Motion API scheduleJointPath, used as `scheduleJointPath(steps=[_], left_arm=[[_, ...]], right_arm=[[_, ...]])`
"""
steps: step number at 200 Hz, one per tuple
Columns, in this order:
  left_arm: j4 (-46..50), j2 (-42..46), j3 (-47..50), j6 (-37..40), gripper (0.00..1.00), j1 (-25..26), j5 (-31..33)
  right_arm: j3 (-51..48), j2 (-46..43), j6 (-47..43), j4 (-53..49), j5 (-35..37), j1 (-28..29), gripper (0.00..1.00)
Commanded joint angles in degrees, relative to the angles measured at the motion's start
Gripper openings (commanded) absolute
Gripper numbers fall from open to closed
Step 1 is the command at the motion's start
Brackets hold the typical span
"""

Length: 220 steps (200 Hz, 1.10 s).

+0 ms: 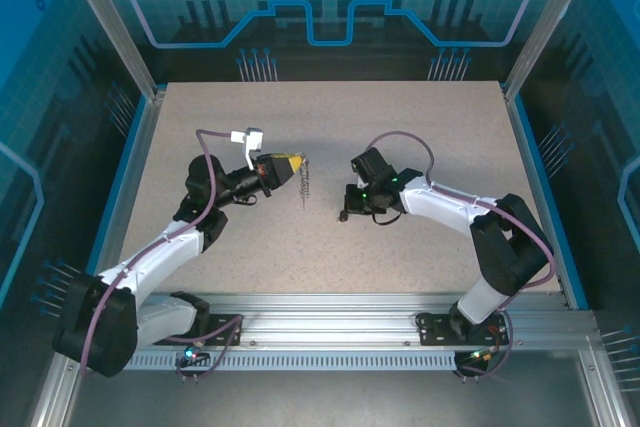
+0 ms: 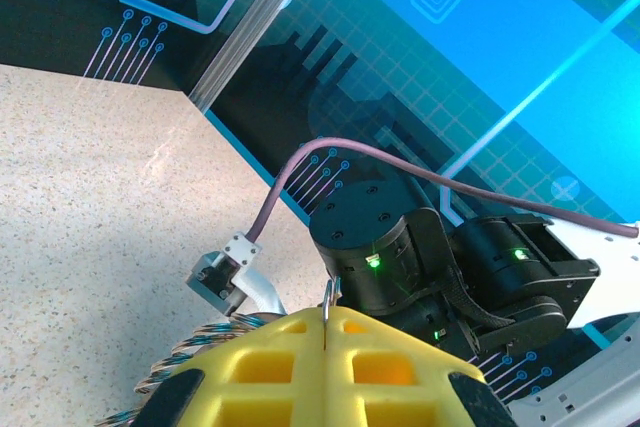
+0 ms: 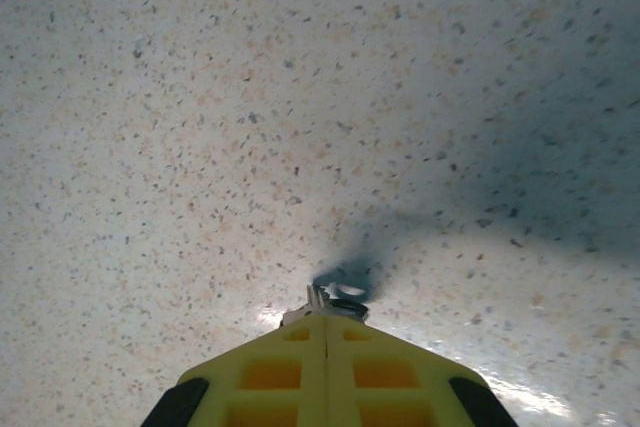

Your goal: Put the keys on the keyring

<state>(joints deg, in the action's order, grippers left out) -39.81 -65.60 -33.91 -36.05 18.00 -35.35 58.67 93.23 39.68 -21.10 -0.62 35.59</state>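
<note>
My left gripper (image 1: 297, 161) is raised over the table's middle, its yellow fingers shut on the keyring (image 1: 305, 183). The keyring hangs from the tips as a thin silvery string. In the left wrist view a thin metal edge of the keyring (image 2: 329, 297) pokes up from the closed seam of the left gripper (image 2: 325, 325). My right gripper (image 1: 347, 213) points down at the table a short way to the right. In the right wrist view the right gripper (image 3: 327, 317) is shut on the tiny key (image 3: 338, 299). The key's dark looped head and silvery bit stick out just above the tabletop.
The speckled beige tabletop (image 1: 420, 127) is framed by blue walls and a metal rail (image 1: 330, 307) at the near edge. The right arm's black wrist (image 2: 400, 257) sits close in front of the left fingertips. A purple cable (image 2: 300, 167) loops above it.
</note>
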Motion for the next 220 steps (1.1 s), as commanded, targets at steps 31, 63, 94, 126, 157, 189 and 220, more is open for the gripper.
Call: scheduleJointPath(steps=[31, 63, 94, 126, 157, 189, 220], left_arm=[[-3.30, -0.01, -0.80, -0.34, 0.00, -0.33, -0.07], [-4.86, -0.14, -0.47, -0.96, 0.00, -0.33, 0.29], [-5.06, 0.38, 0.20, -1.13, 0.00, -0.33, 0.37], [-3.72, 1.26, 0.17, -0.58, 0.00, -0.33, 0.37], [-3.25, 1.41, -0.14, -0.40, 0.00, -0.33, 0.20], [-2.91, 1.96, -0.03, -0.24, 0.00, -0.33, 0.37], [-2.16, 2.41, -0.01, 0.20, 0.00, -0.33, 0.61]], right_arm=[[6.03, -1.30, -7.43, -9.28, 8.97, 0.53, 0.00], [9.10, -2.78, -10.55, -12.69, 11.25, 0.66, 0.00], [10.30, -1.04, -12.64, -14.43, 14.23, 2.95, 0.00], [12.09, 3.11, -13.73, -15.59, 19.75, 7.64, 0.00], [14.64, 8.49, -13.73, -16.00, 21.47, 11.28, 0.00], [15.72, 12.30, -12.72, -14.05, 18.26, 12.21, 0.00], [16.29, 15.15, -11.37, -11.67, 14.35, 12.12, 0.00]])
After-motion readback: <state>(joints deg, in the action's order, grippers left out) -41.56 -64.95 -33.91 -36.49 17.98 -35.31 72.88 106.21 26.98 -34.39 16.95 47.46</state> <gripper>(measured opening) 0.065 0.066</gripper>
